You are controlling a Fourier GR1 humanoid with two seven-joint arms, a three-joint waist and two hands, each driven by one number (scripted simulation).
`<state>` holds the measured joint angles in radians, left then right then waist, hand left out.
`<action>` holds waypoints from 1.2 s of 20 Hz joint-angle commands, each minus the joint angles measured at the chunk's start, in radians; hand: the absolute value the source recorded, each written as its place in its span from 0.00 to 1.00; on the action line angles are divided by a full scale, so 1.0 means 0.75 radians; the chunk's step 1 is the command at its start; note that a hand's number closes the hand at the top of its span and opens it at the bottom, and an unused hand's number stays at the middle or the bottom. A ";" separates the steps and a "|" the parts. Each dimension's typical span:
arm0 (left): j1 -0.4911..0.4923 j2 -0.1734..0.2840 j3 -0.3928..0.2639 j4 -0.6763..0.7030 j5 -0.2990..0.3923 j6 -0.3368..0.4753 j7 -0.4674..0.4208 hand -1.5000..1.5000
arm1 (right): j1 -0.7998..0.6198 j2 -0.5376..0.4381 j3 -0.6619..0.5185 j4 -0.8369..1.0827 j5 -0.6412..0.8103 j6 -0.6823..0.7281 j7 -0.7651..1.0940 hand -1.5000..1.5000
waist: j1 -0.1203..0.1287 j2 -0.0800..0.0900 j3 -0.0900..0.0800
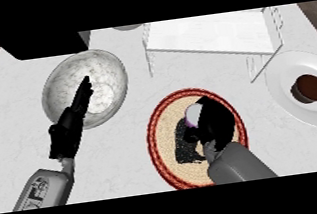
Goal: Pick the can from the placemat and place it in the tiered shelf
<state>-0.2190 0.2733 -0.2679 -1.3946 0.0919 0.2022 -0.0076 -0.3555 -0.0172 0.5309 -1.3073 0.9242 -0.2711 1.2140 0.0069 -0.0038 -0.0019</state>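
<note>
A: Where's the can (193, 111)?
B: Lower centre, on the placemat (168, 143), right hand (212, 124) curled around it.
A: Left hand (71, 125)?
B: Fingers straight, over the bowl's (108, 70) edge. Shelf (208, 34) top centre.

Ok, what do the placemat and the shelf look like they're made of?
The placemat looks woven, like straw or fabric: a matte tan centre with a red braided rim. The shelf looks like thin white-coated metal or plastic, with slim legs and a smooth pale deck; which of the two I can't tell.
</note>
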 commanded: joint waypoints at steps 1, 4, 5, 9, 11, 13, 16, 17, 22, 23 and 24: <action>0.092 -0.007 -0.007 -0.043 -0.018 0.002 -0.040 0.50 | -0.007 0.022 0.028 0.107 0.018 -0.106 0.221 1.00 | 0.010 0.005 0.003; -0.084 -0.036 0.009 0.030 -0.007 -0.030 0.038 0.50 | -0.187 0.022 0.289 0.091 -0.065 -0.078 0.362 1.00 | 0.030 0.009 0.002; -0.048 -0.002 0.037 0.032 -0.011 -0.037 -0.007 0.50 | -0.341 0.022 0.258 0.143 -0.161 -0.014 0.312 1.00 | 0.047 0.012 0.003; -0.092 -0.059 -0.034 0.026 -0.026 -0.056 0.000 0.50 | -0.525 0.022 0.385 0.242 -0.352 -0.025 0.171 1.00 | 0.135 0.028 0.003; -0.111 -0.040 -0.002 0.036 -0.008 -0.077 0.023 0.50 | -0.586 0.022 0.475 0.280 -0.421 -0.137 0.171 1.00 | 0.115 0.023 0.003; -0.065 -0.064 -0.019 0.093 -0.040 -0.052 -0.035 0.50 | -0.670 0.022 0.483 0.237 -0.457 -0.134 0.227 1.00 | 0.109 0.020 0.001; -0.082 -0.036 0.004 0.092 -0.025 -0.079 -0.034 0.50 | -0.672 0.022 0.448 0.214 -0.413 -0.345 0.155 1.00 | 0.118 0.018 0.001; -0.064 -0.066 -0.032 0.061 -0.044 -0.055 -0.014 0.50 | -0.690 0.022 0.398 0.226 -0.407 -0.397 0.100 1.00 | 0.116 0.016 0.003; -0.085 -0.028 0.020 0.108 -0.017 -0.091 -0.027 0.50 | -0.815 0.022 0.430 0.160 -0.300 -0.526 0.176 1.00 | 0.096 0.004 -0.001; -0.098 -0.053 0.010 0.082 -0.027 -0.061 0.007 0.50 | -0.860 0.022 0.412 0.141 -0.284 -0.511 0.212 1.00 | 0.088 -0.004 0.000; -0.068 -0.053 -0.010 0.052 -0.042 -0.049 0.034 0.50 | -0.824 0.022 0.412 0.153 -0.244 -0.549 0.212 1.00 | 0.070 -0.008 0.001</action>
<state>-0.2854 0.2326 -0.2705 -1.3381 0.0665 0.1589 -0.0039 -0.9202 -0.0142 0.8387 -1.1788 0.6863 -0.5301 1.1371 0.0763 -0.0015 -0.0011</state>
